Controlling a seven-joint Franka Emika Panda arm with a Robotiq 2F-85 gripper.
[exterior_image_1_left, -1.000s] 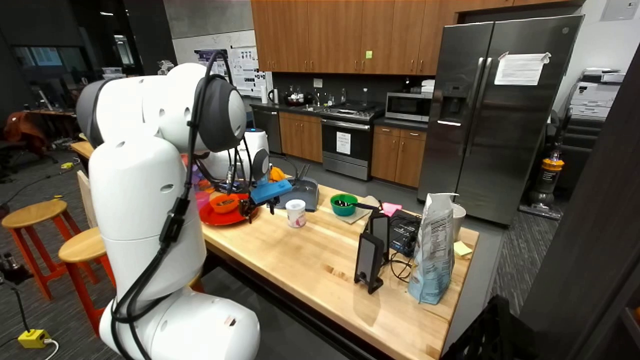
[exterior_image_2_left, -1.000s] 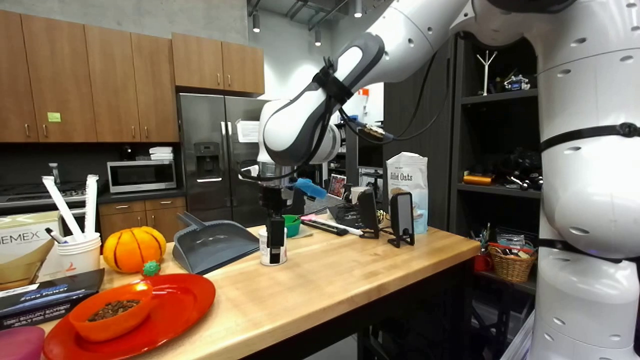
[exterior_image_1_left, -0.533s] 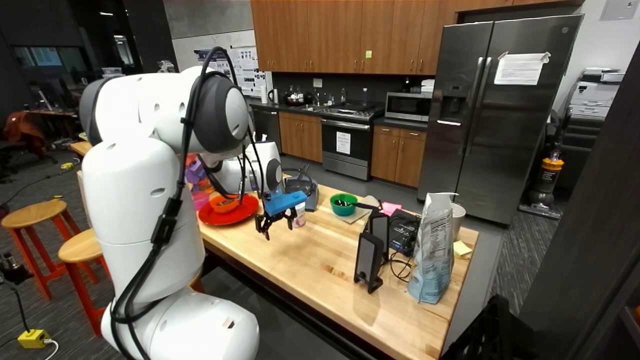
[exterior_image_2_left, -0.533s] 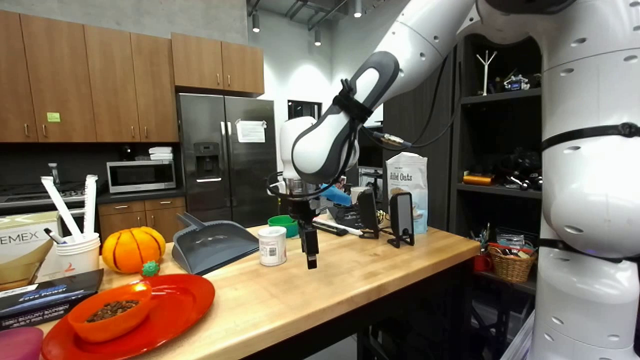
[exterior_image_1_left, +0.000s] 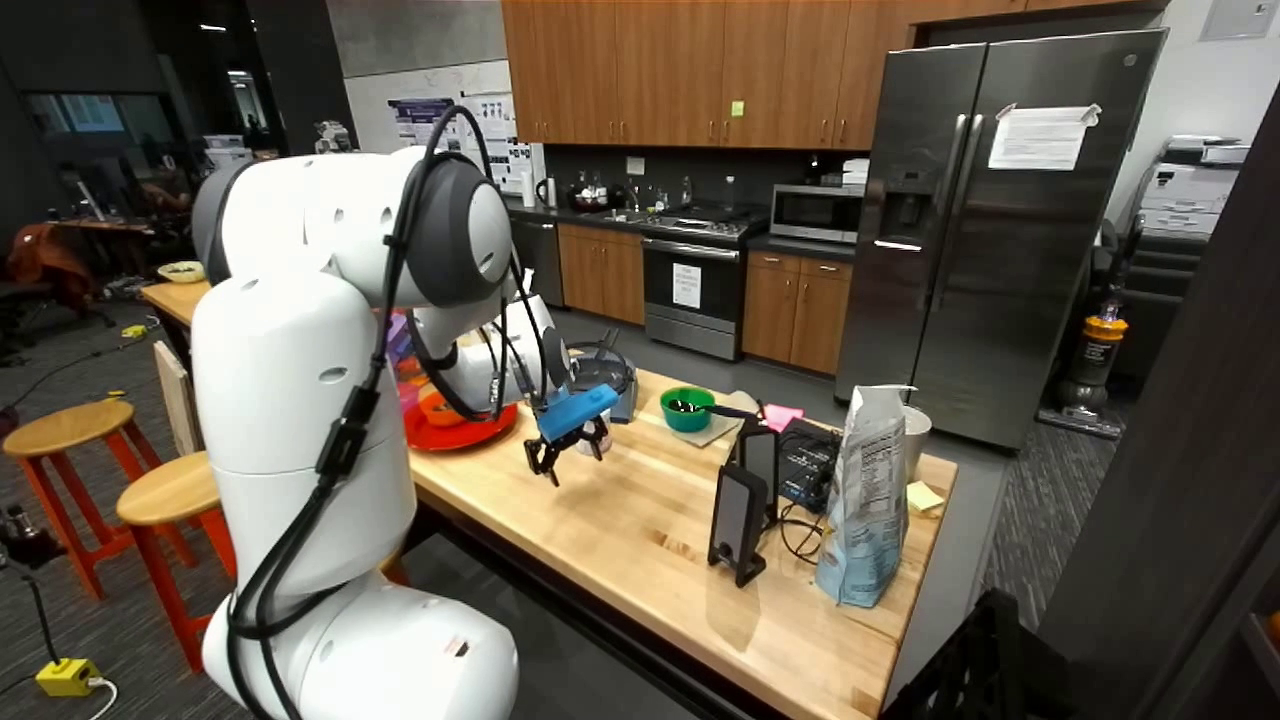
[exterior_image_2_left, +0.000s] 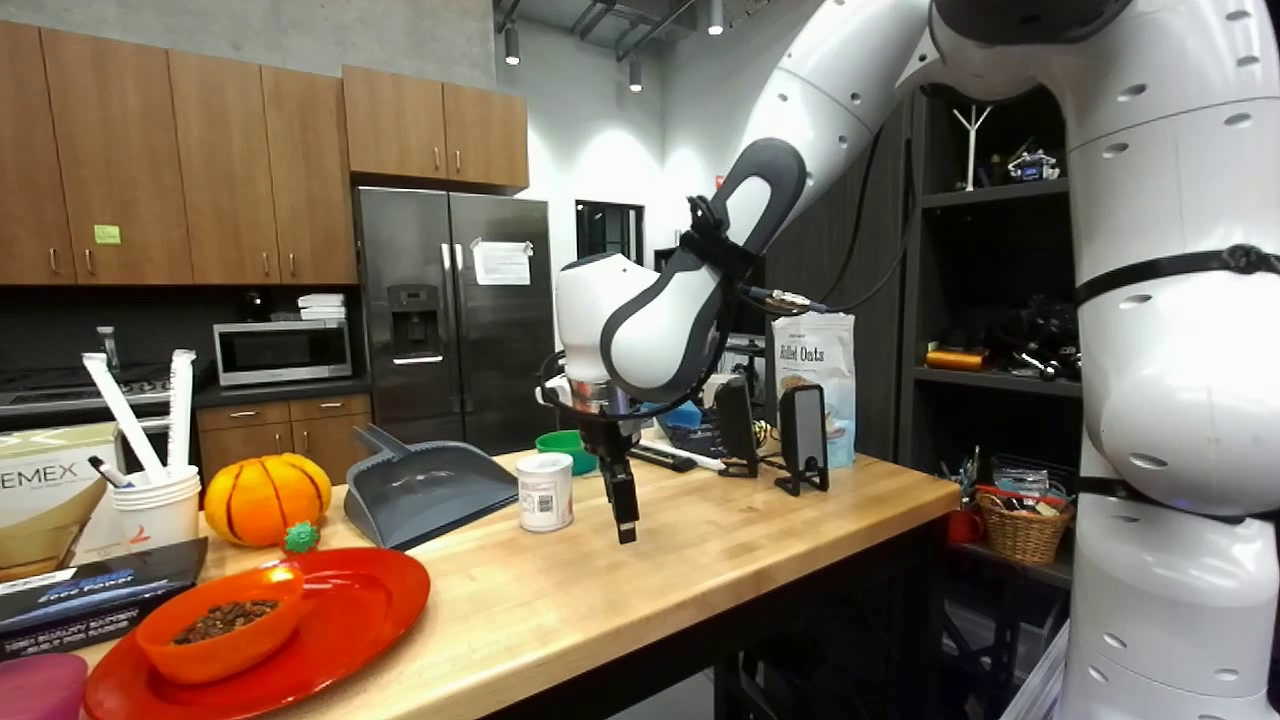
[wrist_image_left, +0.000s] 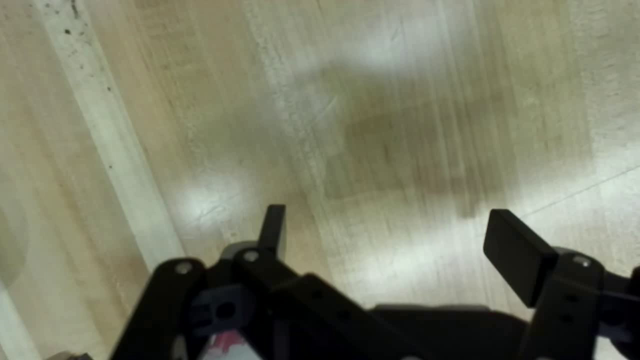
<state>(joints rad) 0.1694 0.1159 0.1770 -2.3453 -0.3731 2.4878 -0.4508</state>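
Note:
My gripper (wrist_image_left: 387, 212) is open and empty, its two black fingers wide apart above the bare wooden tabletop (wrist_image_left: 390, 260). It also shows in both exterior views (exterior_image_1_left: 577, 468) (exterior_image_2_left: 625, 530), tilted a little, with a blue part on its mount. Nearest to it is a white canister (exterior_image_2_left: 546, 492), upright and apart from the fingers. In an exterior view the canister (exterior_image_1_left: 597, 443) is mostly hidden behind the gripper, and a sliver of white and pink (wrist_image_left: 227, 342) shows at the bottom of the wrist view. A green bowl (exterior_image_1_left: 687, 410) with a dark-handled utensil stands behind the canister.
A grey dustpan (exterior_image_2_left: 430, 495), an orange pumpkin (exterior_image_2_left: 268, 498) and a red plate (exterior_image_2_left: 375, 610) bearing an orange bowl (exterior_image_2_left: 225, 645) lie to one side. Two black speakers (exterior_image_1_left: 735, 520) and an oats bag (exterior_image_1_left: 868, 500) stand at the table's other end.
The gripper has moved away from the red plate, past the canister toward the speakers' side, and tilted. The canister, hidden behind it before in an exterior view, now shows there. The fingers stay empty.

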